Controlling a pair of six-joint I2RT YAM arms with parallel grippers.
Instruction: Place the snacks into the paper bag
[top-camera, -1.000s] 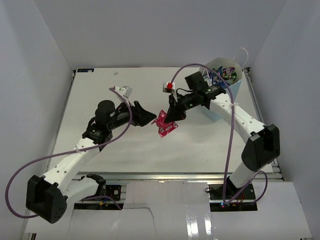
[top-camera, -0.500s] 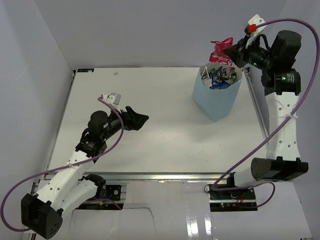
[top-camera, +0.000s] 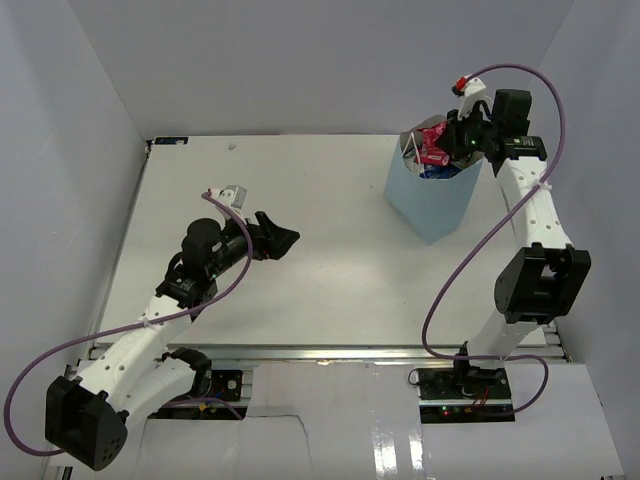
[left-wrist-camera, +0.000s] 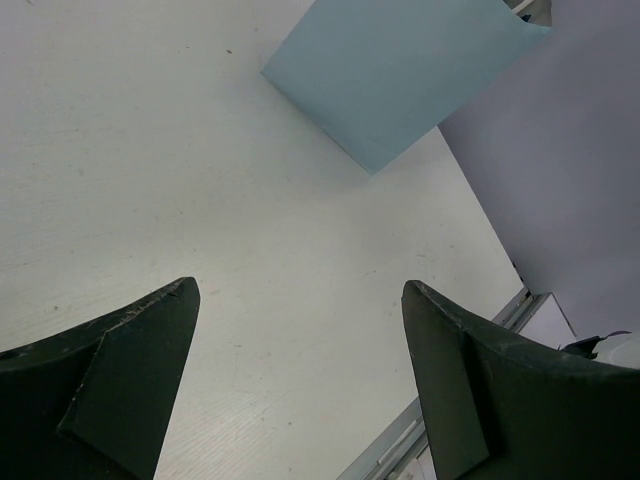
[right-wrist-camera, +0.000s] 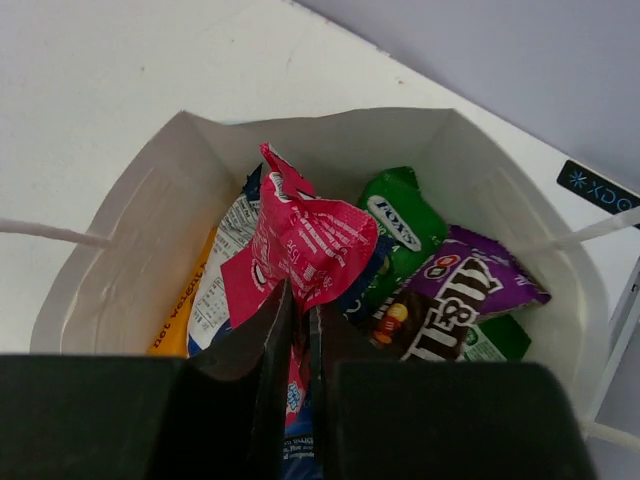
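The right gripper pinches the pink packet at the paper bag's mouth (other snacks inside). The left gripper gapes, empty.

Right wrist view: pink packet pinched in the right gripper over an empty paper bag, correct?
Not empty: the right wrist view shows the paper bag holding a green packet and a purple candy packet. The pink packet is pinched in the right gripper over it.
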